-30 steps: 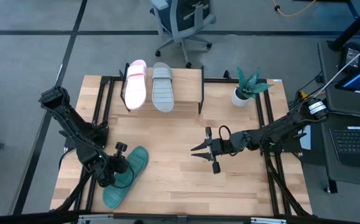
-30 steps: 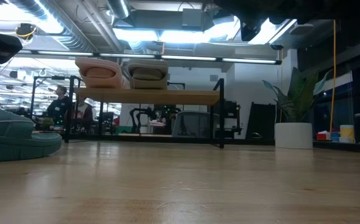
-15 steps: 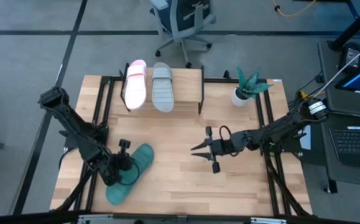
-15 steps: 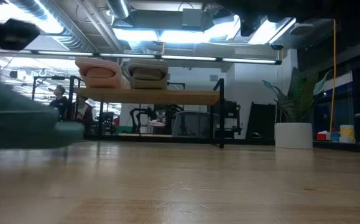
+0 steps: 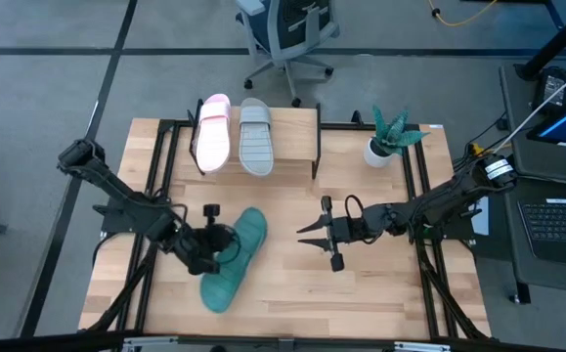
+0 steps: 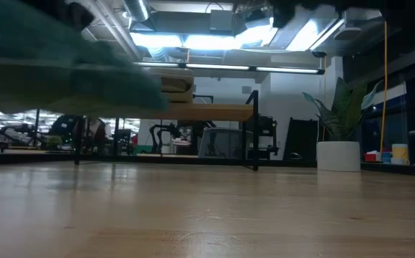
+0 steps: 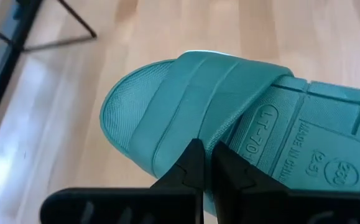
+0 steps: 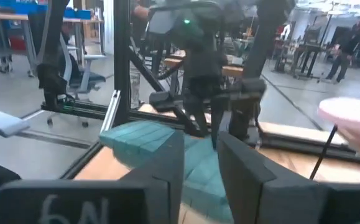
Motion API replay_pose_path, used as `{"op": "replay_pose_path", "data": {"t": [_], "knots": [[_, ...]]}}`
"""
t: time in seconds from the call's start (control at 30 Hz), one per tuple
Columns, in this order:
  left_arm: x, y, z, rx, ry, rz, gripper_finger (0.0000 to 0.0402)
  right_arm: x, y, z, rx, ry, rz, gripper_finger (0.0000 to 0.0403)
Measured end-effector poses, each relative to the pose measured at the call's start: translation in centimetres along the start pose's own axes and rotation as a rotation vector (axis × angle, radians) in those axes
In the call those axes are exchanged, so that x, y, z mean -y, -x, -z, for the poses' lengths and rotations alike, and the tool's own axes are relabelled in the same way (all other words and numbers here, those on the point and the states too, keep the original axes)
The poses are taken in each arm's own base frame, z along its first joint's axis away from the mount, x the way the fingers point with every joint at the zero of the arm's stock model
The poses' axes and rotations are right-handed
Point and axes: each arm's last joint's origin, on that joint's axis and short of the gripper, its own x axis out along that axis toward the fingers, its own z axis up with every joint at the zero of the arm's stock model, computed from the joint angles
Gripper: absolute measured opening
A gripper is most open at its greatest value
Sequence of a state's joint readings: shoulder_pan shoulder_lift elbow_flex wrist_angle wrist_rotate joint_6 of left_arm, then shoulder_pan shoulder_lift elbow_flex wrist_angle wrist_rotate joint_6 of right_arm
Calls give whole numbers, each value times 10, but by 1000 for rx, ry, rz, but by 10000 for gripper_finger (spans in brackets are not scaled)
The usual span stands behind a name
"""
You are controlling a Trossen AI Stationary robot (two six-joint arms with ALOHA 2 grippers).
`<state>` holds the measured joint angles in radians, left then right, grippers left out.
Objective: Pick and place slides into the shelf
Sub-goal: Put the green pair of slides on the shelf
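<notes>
The teal slide (image 5: pixel 232 259) is held above the table's left-centre by my left gripper (image 5: pixel 216 244), which is shut on it. In the low view the slide is a blurred teal mass (image 6: pixel 64 57) high above the tabletop. The pink slide (image 5: pixel 212 132) and the grey slide (image 5: pixel 255 137) lie side by side on the shelf (image 5: pixel 297 127) at the far edge. My right gripper (image 5: pixel 312 235) hovers open over the table's middle, right of the teal slide (image 8: pixel 148 146). My left gripper pinches the teal slide's wide strap at its edge (image 7: pixel 192 146) between its two shut fingers (image 7: pixel 229 177). They come slanting down from above. The slide is lifted clear of the table and lies roughly level below the gripper, its toe end (image 7: pixel 120 109) pointing away from the wrist.
A potted plant (image 5: pixel 388 137) stands at the far right, beside the shelf. The shelf's right third (image 6: pixel 221 111) carries nothing. Black frame rails (image 5: pixel 153 176) run along the table's left and right sides. An office chair (image 5: pixel 287 34) stands beyond the far edge.
My left gripper has moved up and toward the table's right, carrying the teal slide. The slide, which lay on the table near the left edge, is now lifted clear and sits closer to the centre. The right arm has risen slightly.
</notes>
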<state>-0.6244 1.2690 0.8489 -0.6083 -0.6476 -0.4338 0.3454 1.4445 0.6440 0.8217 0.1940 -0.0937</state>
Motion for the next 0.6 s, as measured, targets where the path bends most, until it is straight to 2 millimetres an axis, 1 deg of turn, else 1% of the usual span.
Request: {"op": "replay_pose_path", "data": {"t": [0.07, 0.17, 0.33, 0.37, 0.43, 0.5, 0.6], "knots": [[-2, -4, -8, 48, 9, 4, 2, -1, -6, -9, -10, 28, -2, 110], [-7, -8, -19, 114, 4, 2, 2, -3, -16, -23, -74, 84, -12, 144], [-17, -14, -31, 174, -8, -35, 2, -1, -28, -46, -289, 137, 66, 202], [-20, -16, -32, 177, -7, -56, 2, 0, -30, -51, -315, 124, 92, 211], [-25, -18, -33, 178, 2, -104, 2, 2, -35, -61, -325, 82, 143, 224], [-31, -21, -35, 175, 3, -138, 2, 2, -39, -68, -330, 81, 153, 230], [-38, -25, -38, 180, 28, -161, 2, 0, -49, -68, -349, 99, 157, 231]]}}
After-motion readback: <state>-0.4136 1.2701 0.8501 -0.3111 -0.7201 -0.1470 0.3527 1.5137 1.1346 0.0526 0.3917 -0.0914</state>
